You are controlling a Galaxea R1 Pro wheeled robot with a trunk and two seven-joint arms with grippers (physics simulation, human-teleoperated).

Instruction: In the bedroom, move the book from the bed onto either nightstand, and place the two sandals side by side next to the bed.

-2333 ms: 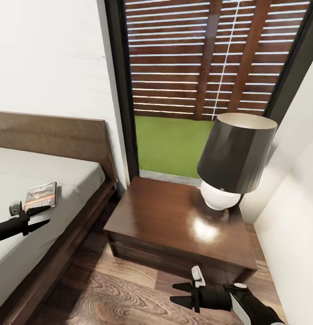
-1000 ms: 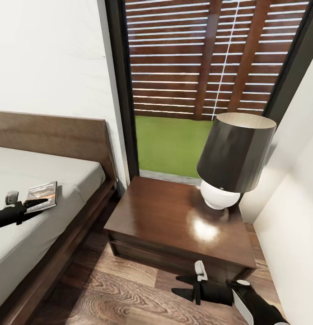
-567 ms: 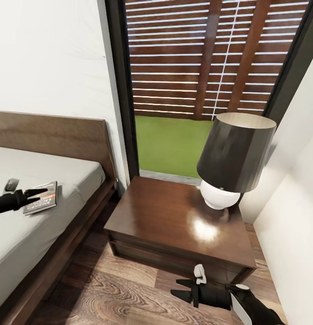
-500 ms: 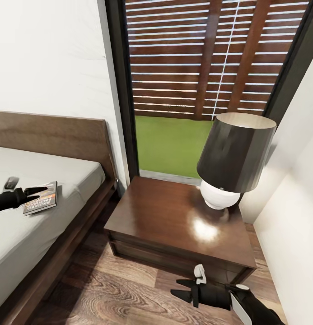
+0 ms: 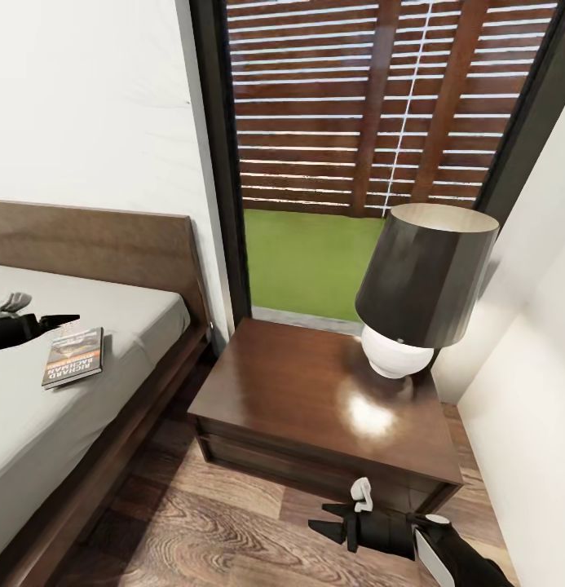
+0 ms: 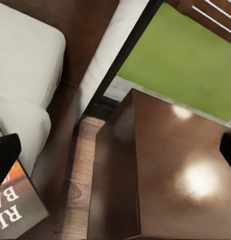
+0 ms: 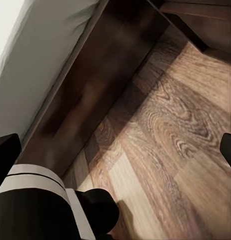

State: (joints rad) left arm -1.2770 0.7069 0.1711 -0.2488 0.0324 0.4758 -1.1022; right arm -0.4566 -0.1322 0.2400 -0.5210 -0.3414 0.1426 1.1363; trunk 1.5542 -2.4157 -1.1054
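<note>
My left gripper [image 5: 60, 320] hangs spread open, empty, just above the book [image 5: 72, 357] on the bed [image 5: 135, 314], right gripper [image 5: 329, 527] open too over the floor [image 5: 233, 530].

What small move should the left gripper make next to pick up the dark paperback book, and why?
Probably lower the left gripper slightly onto the far edge of the dark paperback book. The book lies flat on the light-grey mattress, ungrasped, and the open gripper hovers just beyond its top edge.
</note>
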